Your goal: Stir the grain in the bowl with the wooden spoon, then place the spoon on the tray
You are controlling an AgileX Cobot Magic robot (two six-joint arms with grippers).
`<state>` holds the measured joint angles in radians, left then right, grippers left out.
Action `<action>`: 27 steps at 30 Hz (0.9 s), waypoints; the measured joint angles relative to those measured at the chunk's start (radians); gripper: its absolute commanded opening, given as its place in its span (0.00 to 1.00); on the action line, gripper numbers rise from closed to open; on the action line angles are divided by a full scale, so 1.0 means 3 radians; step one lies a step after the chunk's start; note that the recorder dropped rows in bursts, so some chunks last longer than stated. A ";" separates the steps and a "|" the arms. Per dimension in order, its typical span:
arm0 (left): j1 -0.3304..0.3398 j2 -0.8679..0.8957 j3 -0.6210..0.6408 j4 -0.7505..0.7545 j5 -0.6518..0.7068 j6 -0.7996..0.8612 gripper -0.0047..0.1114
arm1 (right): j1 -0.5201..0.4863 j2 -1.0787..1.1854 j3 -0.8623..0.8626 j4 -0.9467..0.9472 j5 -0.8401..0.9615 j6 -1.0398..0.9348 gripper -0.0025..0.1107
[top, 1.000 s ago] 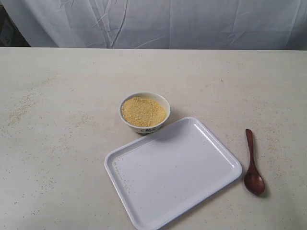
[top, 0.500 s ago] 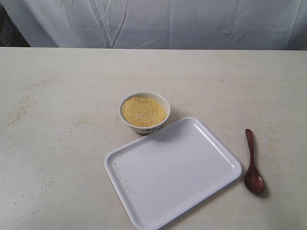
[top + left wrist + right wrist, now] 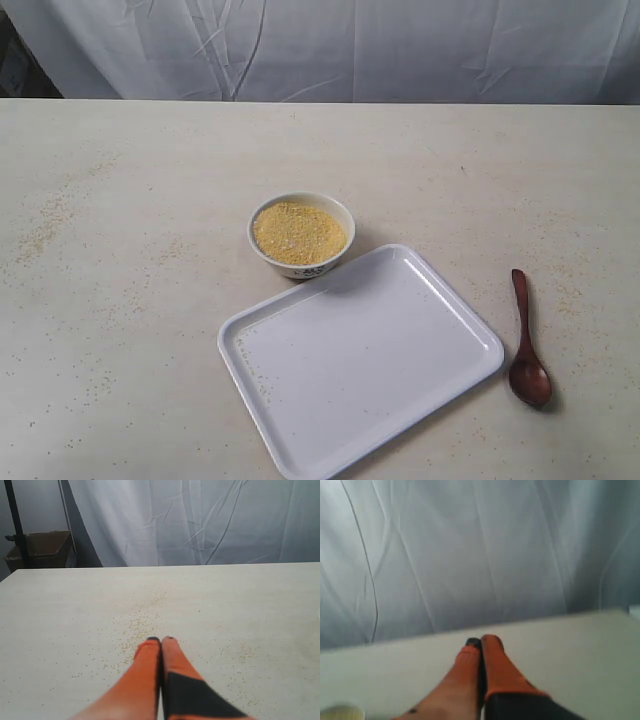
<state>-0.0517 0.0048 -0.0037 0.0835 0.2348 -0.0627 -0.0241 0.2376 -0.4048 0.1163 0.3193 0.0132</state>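
In the exterior view a small white bowl (image 3: pixel 301 235) with a dark floral pattern holds a flat mound of yellow grain (image 3: pixel 299 232) at the table's middle. Just in front of it, to the right, lies the large white tray (image 3: pixel 358 355), turned at an angle. The dark reddish-brown wooden spoon (image 3: pixel 525 340) lies on the table right of the tray, handle pointing away, bowl end nearest. Neither arm shows in that view. My left gripper (image 3: pixel 161 640) is shut and empty over bare table with scattered grains. My right gripper (image 3: pixel 482 642) is shut and empty, aimed at the white curtain.
Loose grains are scattered over the beige table (image 3: pixel 120 250), thickest at the left. A white curtain (image 3: pixel 330 45) hangs behind the table's far edge. A brown box (image 3: pixel 42 547) and a dark pole (image 3: pixel 15 520) stand beyond the table in the left wrist view.
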 measured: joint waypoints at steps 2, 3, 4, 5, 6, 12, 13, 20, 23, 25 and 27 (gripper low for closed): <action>0.0000 0.0000 0.0000 0.0000 0.0000 0.0000 0.04 | 0.0000 0.0529 -0.0427 0.0043 0.0725 0.0016 0.01; 0.0000 0.0000 0.0000 0.0000 0.0000 0.0000 0.04 | 0.0000 0.0743 -0.0555 0.0056 0.0991 0.0023 0.01; 0.0000 0.0000 0.0000 0.0000 0.0000 0.0000 0.04 | 0.0000 0.1004 -0.0667 0.0072 0.1182 0.0029 0.01; 0.0000 0.0000 0.0000 0.0000 0.0000 0.0000 0.04 | 0.0000 0.1250 -0.0725 0.0089 0.1297 0.0029 0.01; 0.0000 0.0000 0.0000 0.0000 0.0000 0.0000 0.04 | 0.0000 0.1481 -0.0739 0.0106 0.1352 0.0043 0.01; 0.0000 0.0000 0.0000 0.0000 0.0000 0.0000 0.04 | 0.0034 0.2780 -0.0620 0.0426 0.1193 0.0104 0.01; 0.0000 0.0000 0.0000 0.0000 0.0000 0.0000 0.04 | 0.0065 0.2953 -0.0644 0.0426 0.1158 0.0110 0.01; 0.0000 0.0000 0.0000 0.0000 0.0000 0.0000 0.04 | 0.0647 0.3899 -0.0956 0.0012 0.0737 0.0803 0.09; 0.0000 0.0000 0.0000 0.0000 0.0000 0.0000 0.04 | 0.0821 0.4206 -0.0972 -0.0440 0.0561 0.1397 0.26; 0.0000 0.0000 0.0000 0.0000 0.0000 0.0000 0.04 | 0.0892 0.4361 -0.0972 -0.0689 0.0461 0.1663 0.33; 0.0000 0.0000 0.0000 0.0000 0.0000 0.0000 0.04 | 0.0929 0.4533 -0.0977 -0.0870 0.0342 0.1885 0.34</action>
<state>-0.0517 0.0048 -0.0037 0.0835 0.2348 -0.0627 0.2545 1.5976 -0.6980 -0.1447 0.4220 0.5787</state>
